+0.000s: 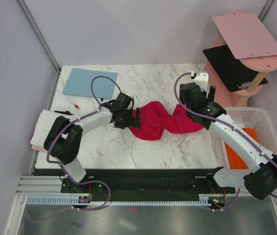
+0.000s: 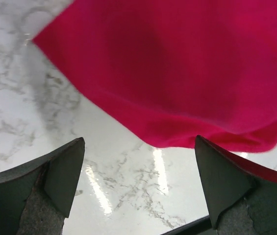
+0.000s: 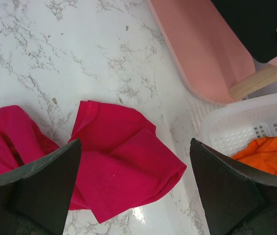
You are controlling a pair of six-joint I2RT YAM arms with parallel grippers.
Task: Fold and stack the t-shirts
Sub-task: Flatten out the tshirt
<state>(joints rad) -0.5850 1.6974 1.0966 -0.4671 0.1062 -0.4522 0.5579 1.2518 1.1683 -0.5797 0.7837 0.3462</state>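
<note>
A crimson red t-shirt (image 1: pixel 160 122) lies crumpled and twisted in the middle of the marble table (image 1: pixel 167 152). My left gripper (image 1: pixel 132 117) is at its left edge, open; in the left wrist view the red cloth (image 2: pixel 177 68) lies just beyond the empty left gripper (image 2: pixel 139 138). My right gripper (image 1: pixel 186 108) hovers over the shirt's right end, open, with the folded red cloth (image 3: pixel 123 166) below the right gripper (image 3: pixel 135 141) and nothing held. An orange t-shirt (image 3: pixel 263 154) lies in the basket. A white t-shirt (image 1: pixel 42 126) rests folded at the table's left edge on a pale pink one (image 1: pixel 37 146).
A light-blue board (image 1: pixel 90 82) lies at the back left, with a small red-tipped item (image 1: pixel 74 104) near it. A white mesh basket (image 1: pixel 256 120) stands off the table's right side. A stand with a pink panel (image 1: pixel 248 34) and a black panel (image 1: pixel 229 68) rises at the back right.
</note>
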